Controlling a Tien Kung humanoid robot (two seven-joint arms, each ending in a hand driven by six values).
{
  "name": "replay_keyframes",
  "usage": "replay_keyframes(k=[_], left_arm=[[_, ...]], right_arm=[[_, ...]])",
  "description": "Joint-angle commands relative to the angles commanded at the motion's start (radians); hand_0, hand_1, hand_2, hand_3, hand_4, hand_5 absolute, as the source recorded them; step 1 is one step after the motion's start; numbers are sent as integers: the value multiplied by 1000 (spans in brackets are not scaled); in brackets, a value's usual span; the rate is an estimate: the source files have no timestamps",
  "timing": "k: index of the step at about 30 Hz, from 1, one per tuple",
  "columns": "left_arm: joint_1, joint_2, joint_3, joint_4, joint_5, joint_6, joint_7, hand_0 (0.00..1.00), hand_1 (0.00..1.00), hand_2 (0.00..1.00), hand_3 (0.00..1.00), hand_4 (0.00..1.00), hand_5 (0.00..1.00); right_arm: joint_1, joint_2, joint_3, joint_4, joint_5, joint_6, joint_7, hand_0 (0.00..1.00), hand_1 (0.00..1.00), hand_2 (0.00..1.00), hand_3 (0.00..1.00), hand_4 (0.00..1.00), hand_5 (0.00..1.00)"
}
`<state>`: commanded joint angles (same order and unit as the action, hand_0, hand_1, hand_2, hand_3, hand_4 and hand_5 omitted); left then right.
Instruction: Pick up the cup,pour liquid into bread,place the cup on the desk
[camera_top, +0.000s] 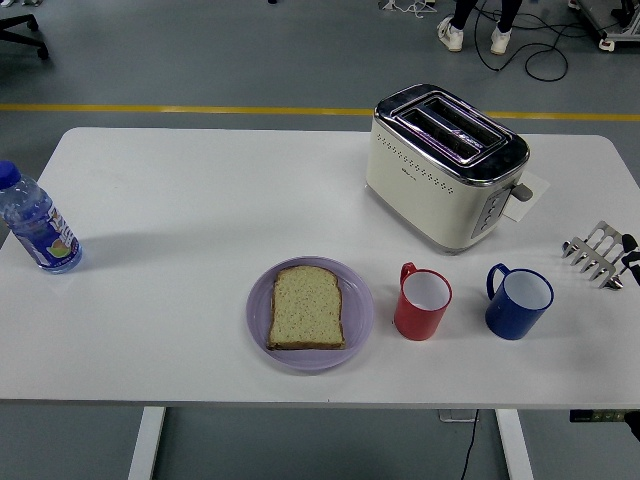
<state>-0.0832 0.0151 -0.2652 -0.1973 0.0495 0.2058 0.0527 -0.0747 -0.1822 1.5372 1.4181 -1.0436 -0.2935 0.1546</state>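
A red cup (422, 303) and a blue cup (519, 302) stand side by side near the table's front edge, both upright with handles to the upper left. A slice of bread (307, 308) lies on a lilac plate (360, 310) to the left of the red cup. My right hand (592, 255) comes in at the right edge, its black fingers spread and empty, a little right of and behind the blue cup, apart from it. The left arm is out of view.
A cream toaster (440, 170) stands behind the cups, with a white paper (528, 198) beside it. A water bottle (38, 225) stands at the left edge. A person's feet (472, 36) show on the floor beyond the table.
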Motion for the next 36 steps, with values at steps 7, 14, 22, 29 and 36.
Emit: replay_keyframes(k=[7,14,22,29,36], left_arm=[[-1,1,0,0,1,-1,0,633,644,653,505,241,856],[-2,2,1,0,3,0,1,634,644,653,505,240,855],[-1,1,4,0,2,0,1,634,644,653,505,239,853],[-1,1,3,0,-1,0,1,634,644,653,505,240,854],[-1,0,2,0,-1,0,1,634,644,653,505,241,853]], right_arm=[[-50,-37,-66,17,-154,-28,35,978,911,967,998,943,138],[-88,-49,-139,6,-172,-79,101,998,925,986,998,956,122],[-73,-34,-198,-61,-157,-110,137,998,934,993,998,971,104],[-44,-16,-256,-120,-142,-126,165,998,936,994,998,976,99],[-27,-10,-304,-143,-130,-135,178,998,932,995,998,981,101]])
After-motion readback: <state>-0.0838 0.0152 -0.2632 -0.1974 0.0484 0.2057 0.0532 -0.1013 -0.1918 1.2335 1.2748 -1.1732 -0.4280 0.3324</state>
